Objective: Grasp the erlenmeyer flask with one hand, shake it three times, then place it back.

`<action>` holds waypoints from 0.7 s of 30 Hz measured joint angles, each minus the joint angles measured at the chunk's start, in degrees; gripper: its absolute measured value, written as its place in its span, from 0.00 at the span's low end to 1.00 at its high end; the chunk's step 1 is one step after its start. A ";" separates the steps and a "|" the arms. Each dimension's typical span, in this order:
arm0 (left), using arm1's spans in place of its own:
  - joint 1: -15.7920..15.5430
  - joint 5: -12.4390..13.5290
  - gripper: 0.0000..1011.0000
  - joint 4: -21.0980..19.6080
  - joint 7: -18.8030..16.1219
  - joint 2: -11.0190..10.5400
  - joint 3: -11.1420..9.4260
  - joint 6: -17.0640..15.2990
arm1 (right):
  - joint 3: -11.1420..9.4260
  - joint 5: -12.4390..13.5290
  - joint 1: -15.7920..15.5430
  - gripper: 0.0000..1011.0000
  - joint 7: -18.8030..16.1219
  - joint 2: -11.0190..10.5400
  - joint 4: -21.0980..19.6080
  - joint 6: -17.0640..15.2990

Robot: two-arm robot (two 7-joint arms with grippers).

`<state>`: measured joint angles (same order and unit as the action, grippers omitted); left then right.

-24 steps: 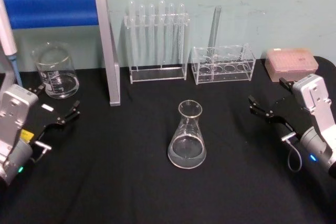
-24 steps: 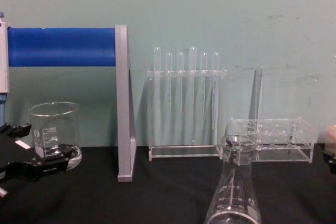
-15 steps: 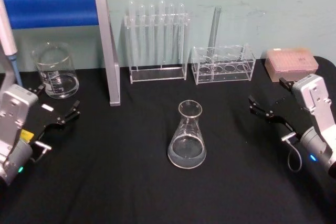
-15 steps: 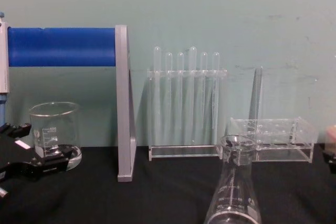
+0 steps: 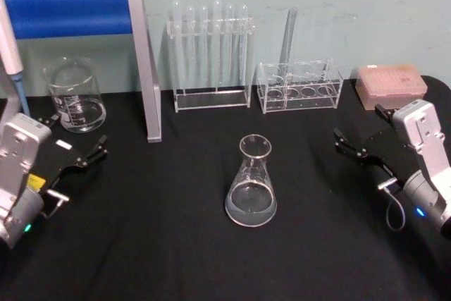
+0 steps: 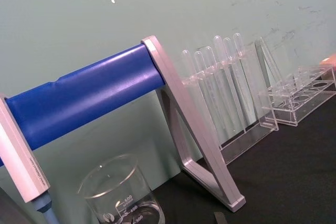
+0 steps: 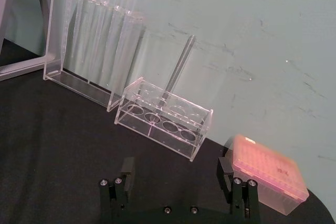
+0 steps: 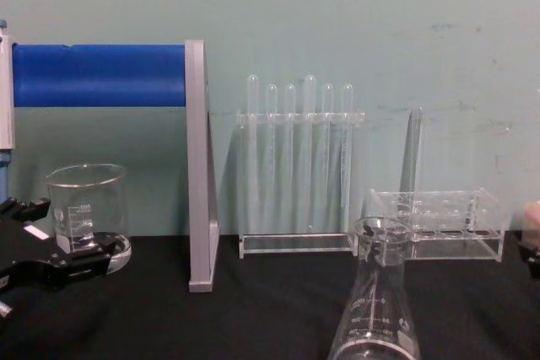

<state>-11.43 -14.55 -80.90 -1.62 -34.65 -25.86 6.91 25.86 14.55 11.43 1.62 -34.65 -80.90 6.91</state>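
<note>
The erlenmeyer flask (image 5: 251,185) stands upright in the middle of the black table; it is clear glass with a wide base and a narrow neck. In the chest view the erlenmeyer flask (image 8: 375,309) looms close at the lower right. My left gripper (image 5: 75,137) rests open at the table's left, just in front of a beaker and well apart from the flask. My right gripper (image 5: 360,130) sits open at the table's right, also apart from the flask. In the right wrist view the right gripper (image 7: 176,171) shows its two black jaws spread, with nothing between them.
A glass beaker (image 5: 74,96) stands at the back left. Beside it rises a stand with a blue bar and a grey leg (image 5: 144,61). A tall test tube rack (image 5: 211,58), a low rack (image 5: 299,86) and a pink tip box (image 5: 391,82) line the back.
</note>
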 joint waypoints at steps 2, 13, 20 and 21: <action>0.00 0.00 0.99 0.00 0.00 0.00 0.00 0.00 | 0.00 0.00 0.00 0.99 0.00 0.00 0.00 0.00; 0.00 0.00 0.99 0.00 0.00 0.00 0.00 0.00 | -0.28 0.03 -0.25 0.99 -0.22 0.03 -0.15 0.01; 0.00 0.00 0.99 0.00 0.00 0.00 0.00 0.00 | -2.28 1.33 -2.83 0.99 -1.60 -0.44 -2.94 0.08; -0.01 0.00 0.99 0.00 0.00 0.00 0.00 0.00 | -2.90 1.79 -3.79 0.99 -1.82 -0.75 -4.04 0.05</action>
<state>-11.43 -14.55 -80.90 -1.62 -34.65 -25.86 6.91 22.97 16.34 7.64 -0.20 -35.39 -84.94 6.95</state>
